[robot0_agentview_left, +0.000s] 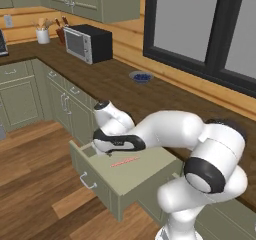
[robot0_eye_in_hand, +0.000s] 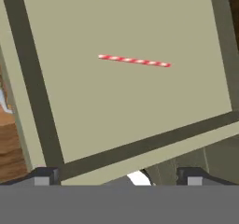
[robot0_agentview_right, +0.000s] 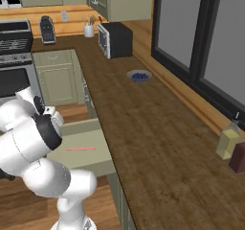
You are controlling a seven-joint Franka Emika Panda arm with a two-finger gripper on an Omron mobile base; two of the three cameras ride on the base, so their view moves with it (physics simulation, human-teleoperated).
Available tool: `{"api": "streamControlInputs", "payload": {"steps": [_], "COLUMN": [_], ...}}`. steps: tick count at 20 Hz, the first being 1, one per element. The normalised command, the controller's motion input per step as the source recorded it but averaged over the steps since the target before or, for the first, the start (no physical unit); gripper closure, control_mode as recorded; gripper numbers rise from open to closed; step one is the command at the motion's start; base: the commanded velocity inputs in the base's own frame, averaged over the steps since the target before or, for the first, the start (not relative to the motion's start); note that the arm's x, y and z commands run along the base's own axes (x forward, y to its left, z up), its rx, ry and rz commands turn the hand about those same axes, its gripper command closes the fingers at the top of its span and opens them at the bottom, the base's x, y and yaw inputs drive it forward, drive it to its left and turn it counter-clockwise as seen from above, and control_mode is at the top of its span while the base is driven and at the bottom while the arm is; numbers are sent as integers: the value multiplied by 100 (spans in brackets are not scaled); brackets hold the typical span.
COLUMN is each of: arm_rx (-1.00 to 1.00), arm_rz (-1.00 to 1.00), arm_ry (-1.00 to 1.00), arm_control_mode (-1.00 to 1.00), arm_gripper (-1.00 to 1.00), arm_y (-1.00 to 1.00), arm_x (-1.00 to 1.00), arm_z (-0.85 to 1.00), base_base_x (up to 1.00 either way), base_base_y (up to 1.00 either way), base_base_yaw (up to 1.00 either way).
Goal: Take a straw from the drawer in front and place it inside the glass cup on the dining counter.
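The straw [robot0_eye_in_hand: 134,60] lies flat on the floor of the pulled-out drawer [robot0_agentview_left: 145,176] — the arm bends low over it, end effector [robot0_eye_in_hand: 116,178] hovering above, jaws wide apart, gripping nothing.

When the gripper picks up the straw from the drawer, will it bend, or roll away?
The straw looks thin and straight, so probably light and fairly stiff. Lying flat on the smooth drawer floor, it may roll if nudged sideways.
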Motion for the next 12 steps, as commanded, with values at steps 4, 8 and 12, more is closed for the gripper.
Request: {"api": "streamControlInputs", "payload": {"steps": [4, 8, 12], "arm_rx": [0, 0, 1], "arm_rz": [0, 0, 0], "arm_ry": [26, 22, 19], "arm_control_mode": [-100, -100, -100], "arm_gripper": [-100, -100, -100], "arm_y": [-21, -4, 0], "arm_x": [53, 22, 11], "arm_z": [-52, -73, -75], "base_base_x": [0, 0, 0], "base_base_y": [0, 0, 0], "base_base_yaw": [0, 0, 0]}}
